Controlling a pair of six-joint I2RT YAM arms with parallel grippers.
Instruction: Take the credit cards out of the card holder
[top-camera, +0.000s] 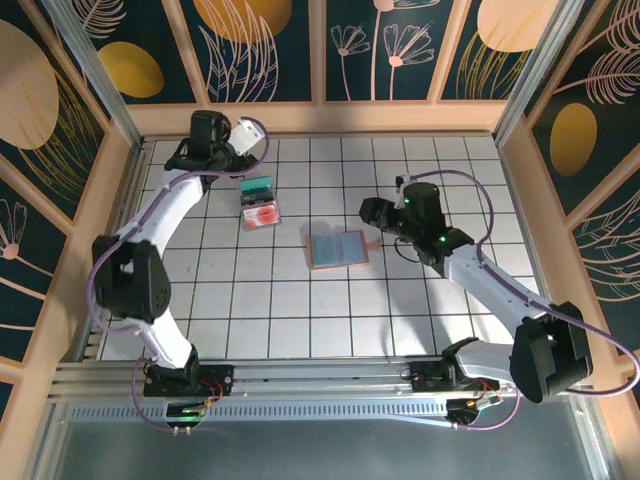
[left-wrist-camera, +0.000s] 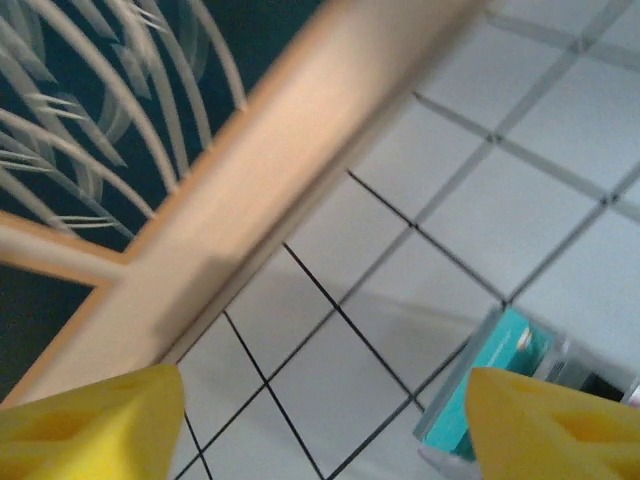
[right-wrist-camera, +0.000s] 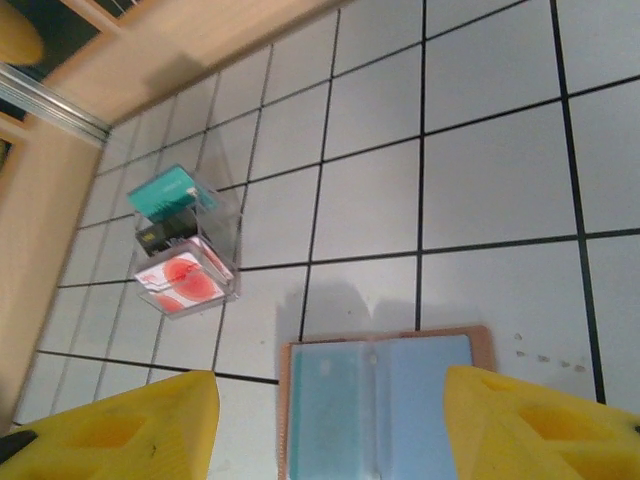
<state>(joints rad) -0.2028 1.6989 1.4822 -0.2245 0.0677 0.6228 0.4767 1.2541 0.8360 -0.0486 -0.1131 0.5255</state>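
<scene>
Gridded tabletop (top-camera: 300, 300), flat card holder (top-camera: 336, 246)

Most likely a robotics lab test cell. A white gridded tabletop (top-camera: 300, 300) is boxed in by pale wooden framing (top-camera: 320, 117) and printed leaf-and-flower wall panels (top-camera: 270, 50). A metal rail (top-camera: 320, 385) along the near edge carries a cabled left arm (top-camera: 150, 250) and right arm (top-camera: 490, 285).
</scene>
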